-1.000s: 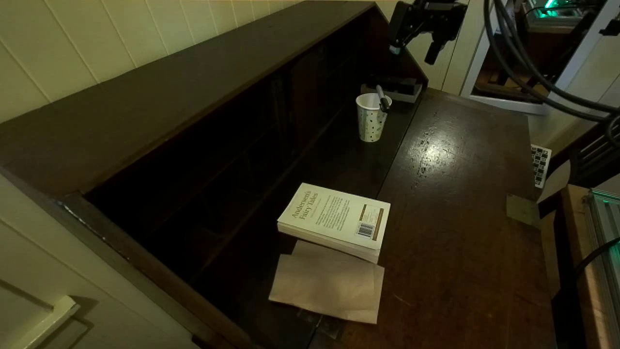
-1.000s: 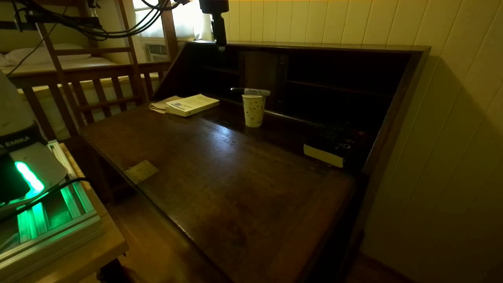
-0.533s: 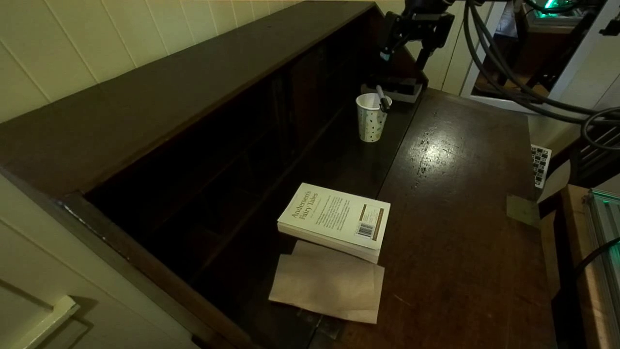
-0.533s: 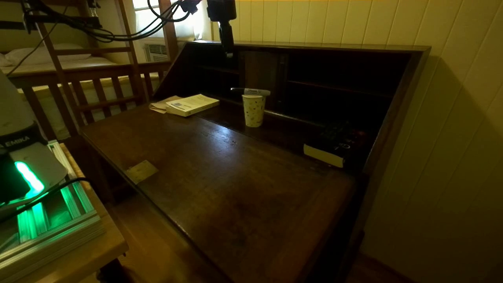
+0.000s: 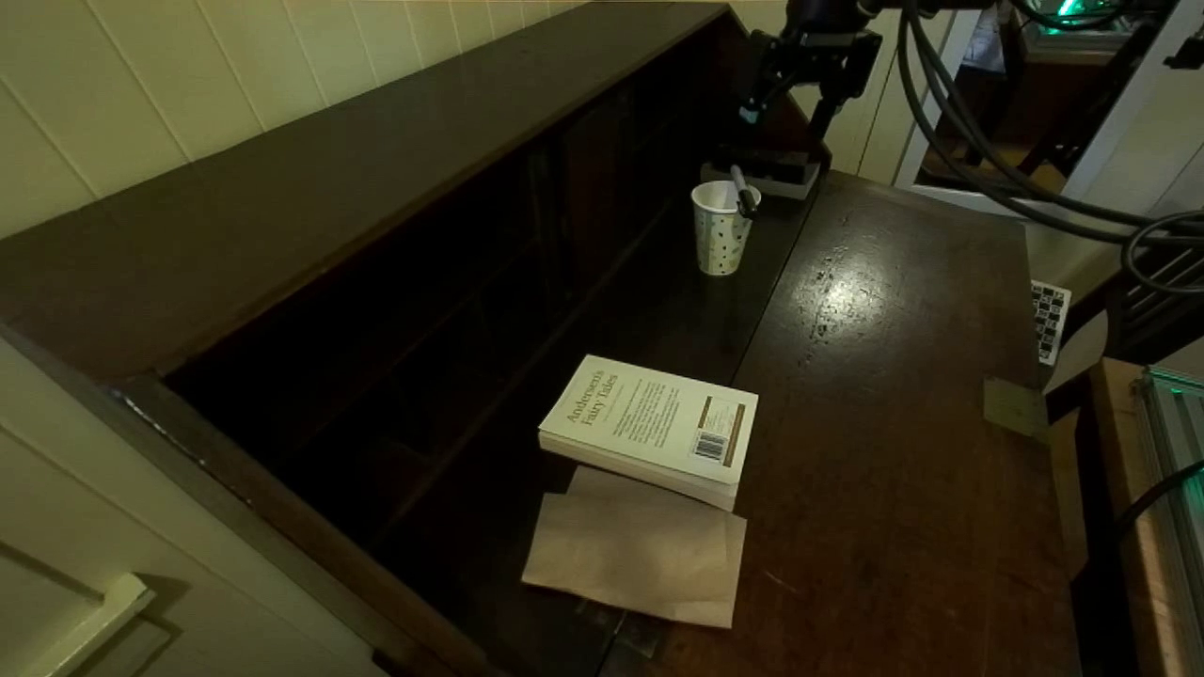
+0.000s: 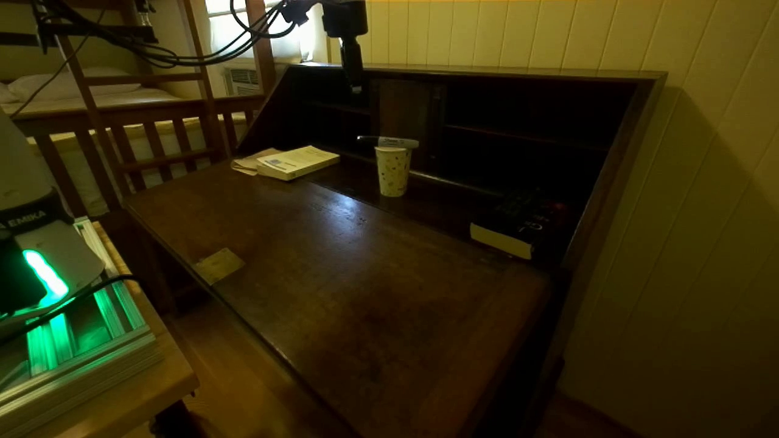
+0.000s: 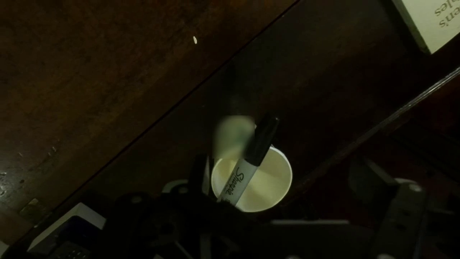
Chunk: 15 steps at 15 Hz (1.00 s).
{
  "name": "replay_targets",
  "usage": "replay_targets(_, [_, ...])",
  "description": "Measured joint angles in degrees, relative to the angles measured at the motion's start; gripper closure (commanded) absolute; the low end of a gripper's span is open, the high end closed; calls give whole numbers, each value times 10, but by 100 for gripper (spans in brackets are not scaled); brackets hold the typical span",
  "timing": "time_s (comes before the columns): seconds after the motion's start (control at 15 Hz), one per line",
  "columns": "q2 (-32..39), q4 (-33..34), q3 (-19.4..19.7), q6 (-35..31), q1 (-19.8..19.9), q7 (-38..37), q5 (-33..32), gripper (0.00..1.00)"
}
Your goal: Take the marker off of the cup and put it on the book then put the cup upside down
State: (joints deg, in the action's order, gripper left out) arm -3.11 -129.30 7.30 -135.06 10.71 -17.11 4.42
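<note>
Wrist view, jaws gaping — marker (image 7: pixel 248 166) untouched

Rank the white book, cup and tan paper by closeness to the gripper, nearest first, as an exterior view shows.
1. Cup: upright, lower than the gripper, marker across its rim.
2. White book: lying flat, beyond the cup.
3. Tan paper: on the book's side away from the cup.
</note>
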Motion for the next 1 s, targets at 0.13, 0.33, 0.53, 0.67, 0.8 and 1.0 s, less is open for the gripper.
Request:
replay_targets(0.13, [10, 0, 5, -10, 0, 8, 0, 0])
replay_targets(0.33, [28, 1, 15, -34, 0, 29, -1, 0])
replay_targets(0.53, [48, 4, 23, -49, 0, 45, -1, 0])
replay_targets(0.67, [63, 10, 26, -55, 0, 50, -1, 0])
replay_targets(0.8, [78, 18, 26, -64, 0, 51, -1, 0])
replay_targets(1.0, [101, 36, 26, -69, 0, 51, -1, 0])
